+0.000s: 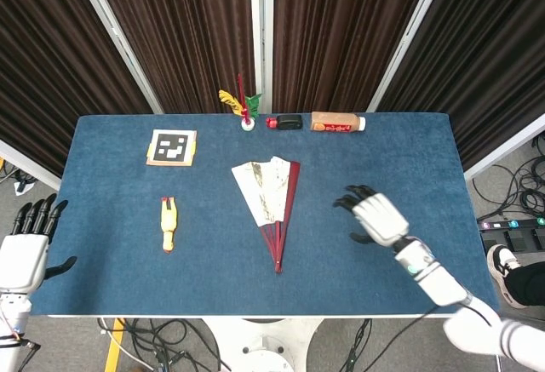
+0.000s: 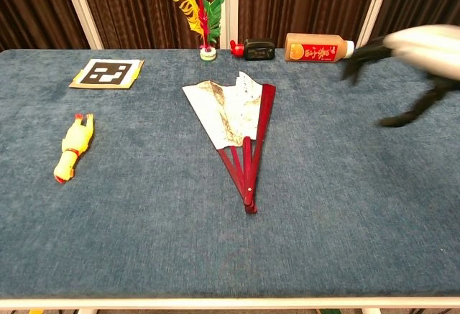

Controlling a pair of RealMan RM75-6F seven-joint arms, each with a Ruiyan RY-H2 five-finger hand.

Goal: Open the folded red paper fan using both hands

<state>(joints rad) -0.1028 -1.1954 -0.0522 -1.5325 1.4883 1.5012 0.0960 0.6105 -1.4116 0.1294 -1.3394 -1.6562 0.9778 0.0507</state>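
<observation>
The red paper fan (image 1: 271,198) (image 2: 235,123) lies partly spread in the middle of the blue table (image 1: 383,159), white leaf toward the back, red ribs meeting at the pivot near the front. My right hand (image 1: 372,214) (image 2: 417,48) hovers over the table to the right of the fan, fingers spread and holding nothing; it looks blurred in the chest view. My left hand (image 1: 25,251) stays off the table's front left corner, fingers apart and empty. It is outside the chest view.
A yellow rubber chicken (image 1: 169,224) (image 2: 72,147) lies left of the fan. A marker card (image 1: 172,147) sits at the back left. Along the back edge stand a feather shuttlecock (image 1: 243,106), a small black object (image 1: 288,122) and an orange bottle (image 1: 337,122) on its side.
</observation>
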